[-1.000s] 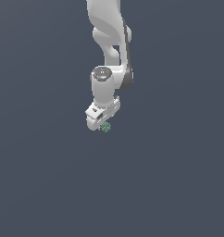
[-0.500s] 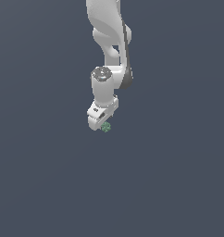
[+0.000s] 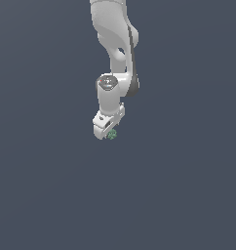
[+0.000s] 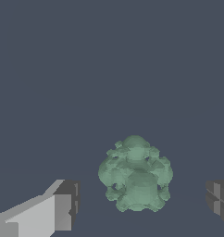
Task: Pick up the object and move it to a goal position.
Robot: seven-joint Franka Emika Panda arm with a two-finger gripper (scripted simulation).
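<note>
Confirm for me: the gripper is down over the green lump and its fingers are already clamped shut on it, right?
Not quite. The gripper is down over the green lump, but it is open: in the wrist view the fingers stand on either side of the lump with clear gaps, touching nothing.

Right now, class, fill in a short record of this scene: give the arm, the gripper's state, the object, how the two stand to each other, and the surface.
arm: one white Panda arm, reaching down from the top of the exterior view
gripper: open, fingers apart on either side of the object
object: small dull-green bumpy lump, roughly round
relation: object lies between the fingers, with a gap on each side, not gripped
surface: plain dark grey-blue
goal position: no marker visible
</note>
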